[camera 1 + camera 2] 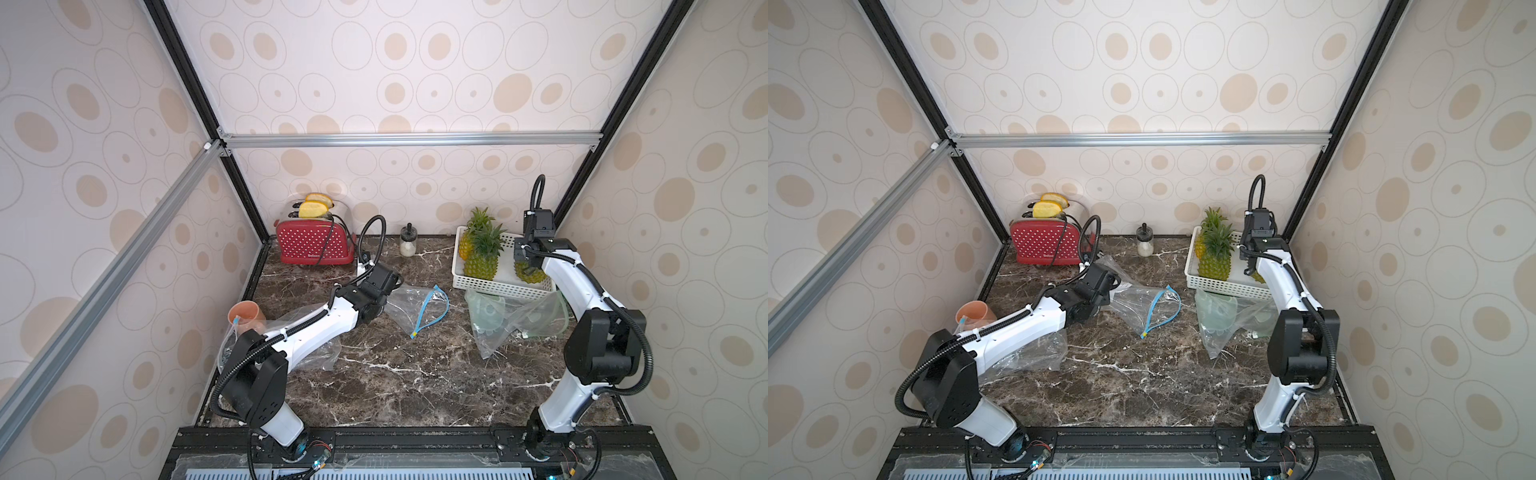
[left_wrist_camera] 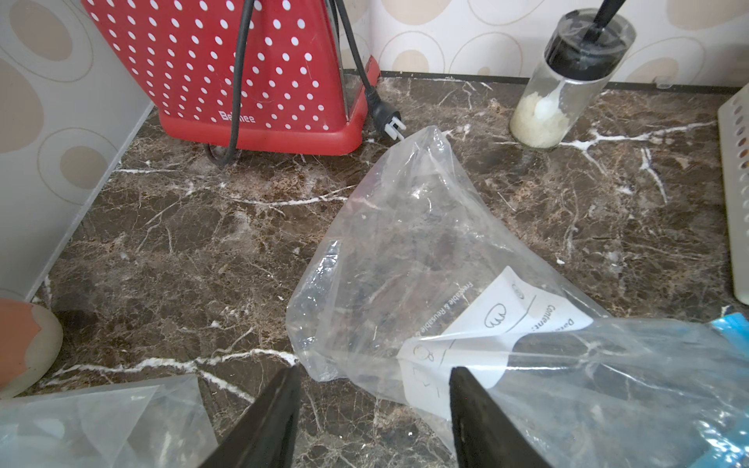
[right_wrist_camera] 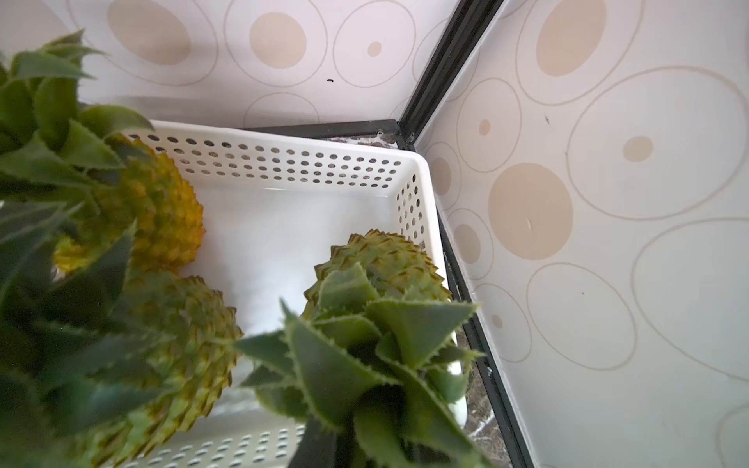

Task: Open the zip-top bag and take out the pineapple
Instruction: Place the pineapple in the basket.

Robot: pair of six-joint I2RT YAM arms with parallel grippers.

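left gripper (image 2: pixel 375 370): jaws spread, well above the marble countertop (image 2: pixel 182 251); the clear zip-top bag (image 2: pixel 405 243) lies below them, its blue zip parted. right gripper (image 1: pixel 524 262): pinched on the leafy crown of the pineapple (image 3: pixel 385 263), the fruit inside the white basket (image 1: pixel 498 291), near its right wall. same basket: two more pineapples (image 1: pixel 481 266). back wall: red toaster (image 1: pixel 311 245), glass jar (image 1: pixel 408 243).

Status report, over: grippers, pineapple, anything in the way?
Left gripper open, jaws above the empty clear zip-top bag with blue zipper. Right gripper shut on the crown of the green-yellow pineapple, inside the white perforated basket. Two more pineapples beside it.
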